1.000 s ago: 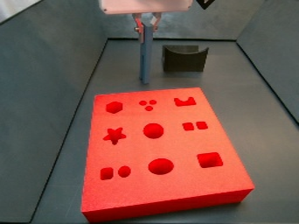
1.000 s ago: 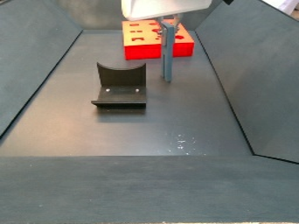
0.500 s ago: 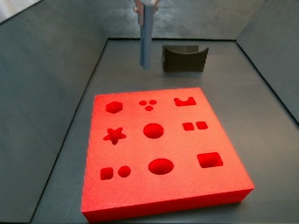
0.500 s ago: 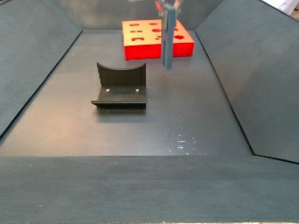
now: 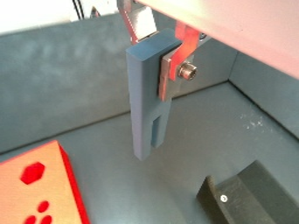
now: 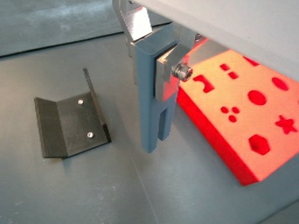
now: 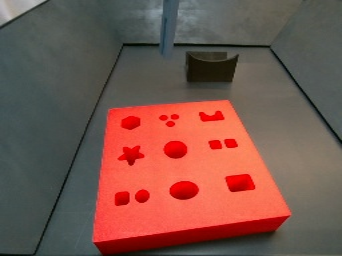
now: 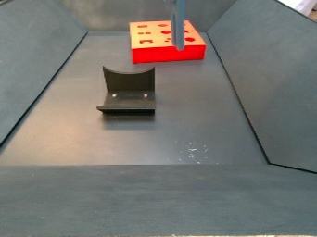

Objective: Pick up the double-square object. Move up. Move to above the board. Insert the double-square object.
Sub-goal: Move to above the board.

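The double-square object is a tall blue-grey bar, seen in both wrist views [image 5: 147,96] [image 6: 153,96]. My gripper [image 5: 156,54] [image 6: 156,54] is shut on its upper end, a silver finger on each side. The bar hangs upright, clear of the floor. In both side views only its lower part shows [image 7: 167,28] [image 8: 179,26], and the gripper itself is above the frame. The red board [image 7: 187,172] with shaped cutouts lies on the floor; it also shows in a side view [image 8: 165,43] and in both wrist views [image 6: 246,109] [image 5: 41,188].
The dark fixture stands on the floor [image 7: 210,66] [image 8: 128,90] [image 6: 70,127] [image 5: 247,197]. Grey sloping walls enclose the bin on all sides [image 7: 54,60].
The gripper has risen with the bar. The bar's lower end was near the floor; now it is high and the gripper has left the side views.
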### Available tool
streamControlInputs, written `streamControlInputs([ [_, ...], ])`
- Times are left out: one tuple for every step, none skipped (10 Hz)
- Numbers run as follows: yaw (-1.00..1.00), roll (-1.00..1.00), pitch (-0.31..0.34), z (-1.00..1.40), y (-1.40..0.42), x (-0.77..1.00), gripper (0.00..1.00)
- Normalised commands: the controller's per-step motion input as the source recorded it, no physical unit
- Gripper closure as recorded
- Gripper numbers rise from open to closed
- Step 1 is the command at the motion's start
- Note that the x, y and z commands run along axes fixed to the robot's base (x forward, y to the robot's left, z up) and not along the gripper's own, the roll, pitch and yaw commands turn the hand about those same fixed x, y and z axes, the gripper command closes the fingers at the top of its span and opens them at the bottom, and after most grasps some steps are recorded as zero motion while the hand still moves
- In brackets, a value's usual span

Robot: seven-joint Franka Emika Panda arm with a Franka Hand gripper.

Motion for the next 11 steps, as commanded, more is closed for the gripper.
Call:
streamControlInputs([
  [0.02,-0.02,0.115,1.0,-0.08,0.09,1.0],
  [0.03,-0.02,0.088,0.97,-0.07,0.07,1.0],
  [0.03,-0.02,0.082,0.8,-0.05,0.05,1.0],
  [0.03,-0.02,0.084,0.64,-0.04,0.04,1.0],
  [0.03,-0.02,0.085,0.42,-0.03,0.03,1.0],
  [0.03,-0.02,0.085,0.25,-0.02,0.02,1.0],
  [-1.0,0.07,-0.165,0.25,-1.0,-0.12,1.0],
  [-1.0,0.08,-0.17,0.21,-1.0,-0.11,1.0],
  [-1.0,0.08,-0.19,0.22,-1.0,-0.13,1.0],
  [-1.0,0.02,-0.187,0.21,-1.0,-0.13,1.0],
  [-0.8,0.0,-0.156,0.2,-1.0,-0.13,1.0],
])
